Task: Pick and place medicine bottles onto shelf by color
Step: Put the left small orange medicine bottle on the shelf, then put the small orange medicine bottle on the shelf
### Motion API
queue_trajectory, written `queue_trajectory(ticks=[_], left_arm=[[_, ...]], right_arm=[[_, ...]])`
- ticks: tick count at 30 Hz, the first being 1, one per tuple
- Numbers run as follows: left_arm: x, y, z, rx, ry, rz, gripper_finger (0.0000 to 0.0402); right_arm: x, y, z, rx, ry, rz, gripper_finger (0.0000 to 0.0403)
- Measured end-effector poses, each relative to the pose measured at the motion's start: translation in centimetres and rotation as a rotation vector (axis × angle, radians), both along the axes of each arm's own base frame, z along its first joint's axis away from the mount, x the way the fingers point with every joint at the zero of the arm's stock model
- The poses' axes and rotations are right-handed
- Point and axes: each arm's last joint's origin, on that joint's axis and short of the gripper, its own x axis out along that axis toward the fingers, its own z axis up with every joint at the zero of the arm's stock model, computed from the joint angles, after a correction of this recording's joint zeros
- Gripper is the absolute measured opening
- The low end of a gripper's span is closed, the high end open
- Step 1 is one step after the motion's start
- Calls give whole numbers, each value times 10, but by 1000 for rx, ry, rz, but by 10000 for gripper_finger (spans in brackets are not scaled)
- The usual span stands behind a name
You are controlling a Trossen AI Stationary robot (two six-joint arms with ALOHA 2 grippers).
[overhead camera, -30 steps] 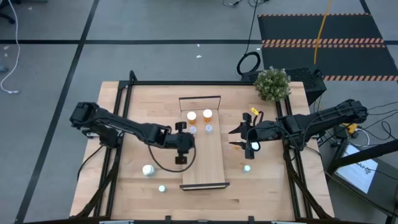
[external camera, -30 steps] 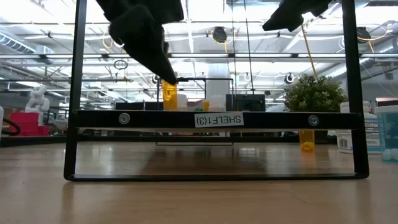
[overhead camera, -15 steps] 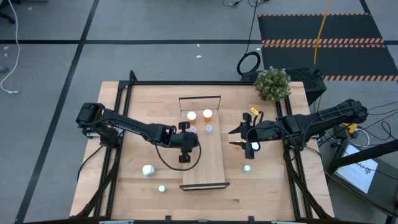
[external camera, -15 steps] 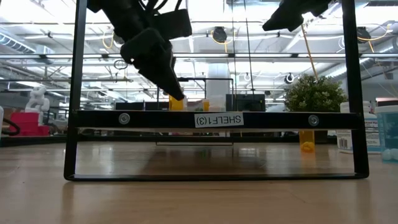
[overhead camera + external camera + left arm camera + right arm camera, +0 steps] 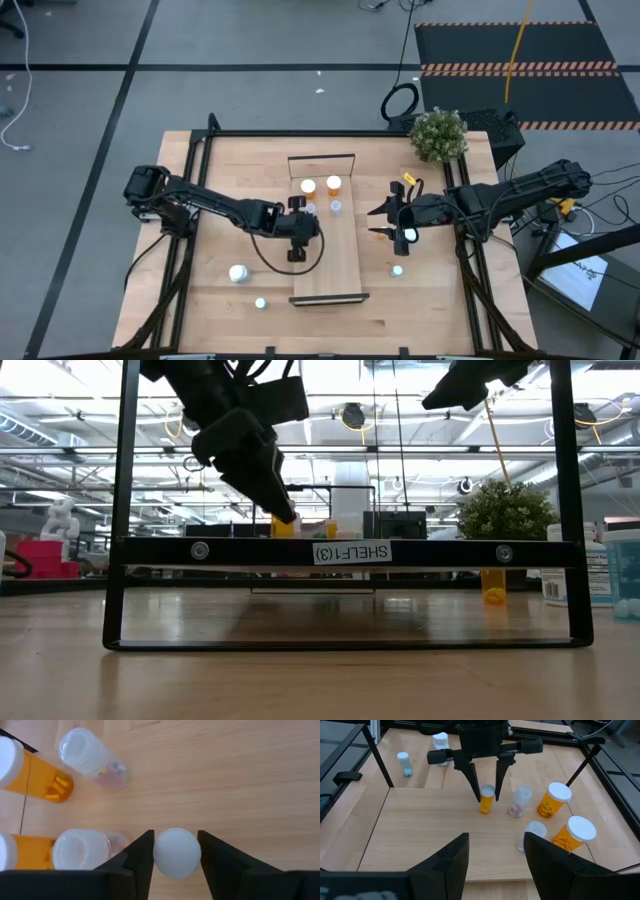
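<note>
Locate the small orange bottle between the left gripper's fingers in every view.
High view: hidden under the left gripper, on the shelf.
Low view: small orange bottle at the fingertips, above the shelf rail.
Left wrist view: white cap between the fingers.
Right wrist view: centre.
Shared landmark: the shelf.

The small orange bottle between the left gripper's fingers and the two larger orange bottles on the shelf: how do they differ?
The small orange bottle is shorter and slimmer than the two larger orange bottles. It stands upright between the fingers of the left gripper, which straddle it; the larger pair stand free, with no gripper at them. All three have orange bodies and white caps and sit on the shelf.
</note>
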Motion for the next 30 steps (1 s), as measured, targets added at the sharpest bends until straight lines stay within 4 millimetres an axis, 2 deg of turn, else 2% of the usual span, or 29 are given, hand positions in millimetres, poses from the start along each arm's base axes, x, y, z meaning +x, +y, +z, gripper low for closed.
queue_trajectory(ticks=[8,16,21,26,30], left_arm=[[3,-1,2,-2,-38,-8,208],[3,-2,9,6,-83,-25,220],[-7,-1,35,10,-165,-15,218],[-26,-1,72,47,-279,-8,218],[-40,1,92,75,-334,-2,218]], right_arm=[[0,0,0,0,0,0,183],[0,0,-1,13,0,-8,183],[-2,-1,-16,40,39,-39,183],[-5,-2,-33,79,74,-98,183],[-8,-3,-44,122,99,-135,185]])
